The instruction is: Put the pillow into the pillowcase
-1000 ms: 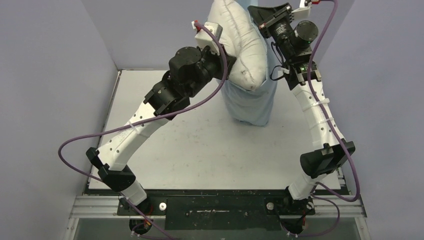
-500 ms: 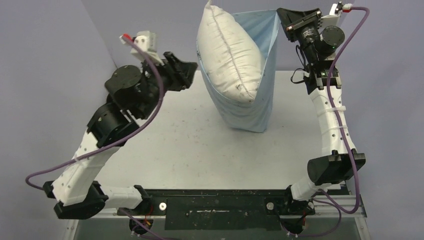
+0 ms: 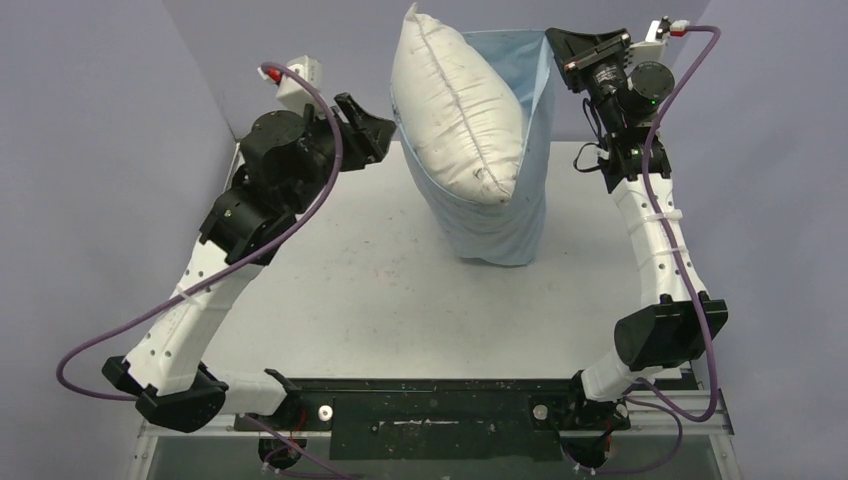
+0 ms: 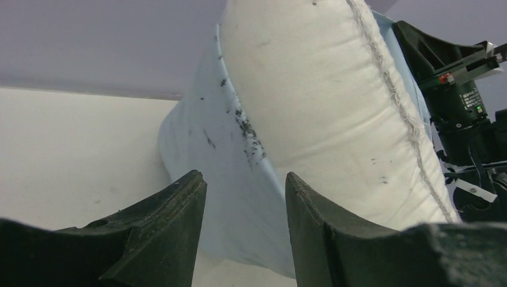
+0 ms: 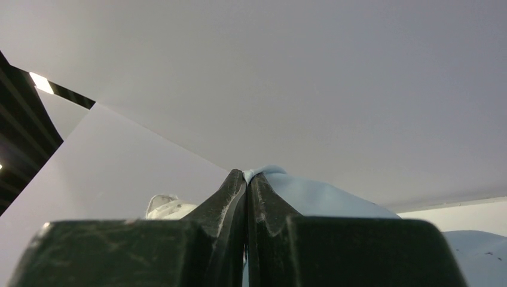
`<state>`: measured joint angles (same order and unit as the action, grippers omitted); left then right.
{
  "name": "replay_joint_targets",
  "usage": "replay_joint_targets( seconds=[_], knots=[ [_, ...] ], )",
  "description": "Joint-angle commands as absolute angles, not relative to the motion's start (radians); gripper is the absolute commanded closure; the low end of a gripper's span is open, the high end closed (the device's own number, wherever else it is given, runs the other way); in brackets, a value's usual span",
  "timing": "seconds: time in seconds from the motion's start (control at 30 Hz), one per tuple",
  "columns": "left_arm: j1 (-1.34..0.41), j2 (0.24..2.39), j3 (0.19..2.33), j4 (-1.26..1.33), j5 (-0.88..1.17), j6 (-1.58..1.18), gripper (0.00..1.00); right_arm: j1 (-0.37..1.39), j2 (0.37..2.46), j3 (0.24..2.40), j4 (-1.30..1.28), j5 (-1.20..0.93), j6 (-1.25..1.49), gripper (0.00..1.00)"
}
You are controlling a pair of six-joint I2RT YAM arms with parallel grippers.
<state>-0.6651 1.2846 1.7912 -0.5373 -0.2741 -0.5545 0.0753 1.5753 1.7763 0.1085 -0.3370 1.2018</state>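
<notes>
The pillow (image 3: 455, 110) stands on end over the far half of the table (image 3: 380, 300). Its lower part is sunk in the pillowcase (image 3: 500, 225) and its upper part rises bare, off-white and flecked with dark specks. The light-blue cloth climbs higher on the right side than on the left. Whether the sack's bottom touches the table cannot be told.

The right gripper (image 3: 553, 38) is clamped on the pillowcase's top right corner. In the right wrist view its fingers meet on a pinch of blue fabric (image 5: 263, 174), and the sack hangs taut from there.

The left gripper (image 3: 385, 128) hangs just left of the pillow, fingers spread and gripping nothing. In its own wrist view the pillow (image 4: 323, 101) and the smudged blue edge (image 4: 221, 155) show beyond the gap, clear of both fingers.

A second ago this gripper was pressed against the pillow's left flank, and the bundle sat higher (its top out of view) and leaned. Half a second ago the arm had swung well away to the left — now it has come part of the way back, while the pillow has hardly shifted.
</notes>
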Motion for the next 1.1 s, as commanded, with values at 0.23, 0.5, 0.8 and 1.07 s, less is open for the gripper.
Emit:
replay_joint_targets(
  seconds=[0.23,0.5,0.8,1.07],
  knots=[
    [-0.542,1.277,1.594,-0.172,0.099,-0.862,0.53,0.064,1.516,1.752,0.179,-0.296,1.230,1.00],
    [-0.434,1.320,1.550,-0.171,0.142,-0.887,0.59,0.069,1.536,1.786,0.188,-0.311,1.195,1.00],
    [-0.425,1.414,1.653,0.020,0.274,-0.940,0.88,0.173,1.598,1.857,0.164,-0.427,1.018,1.00],
    [-0.395,1.474,2.012,0.080,0.312,-0.992,1.00,0.288,1.613,1.900,0.413,-0.356,1.031,1.00]
  ],
)
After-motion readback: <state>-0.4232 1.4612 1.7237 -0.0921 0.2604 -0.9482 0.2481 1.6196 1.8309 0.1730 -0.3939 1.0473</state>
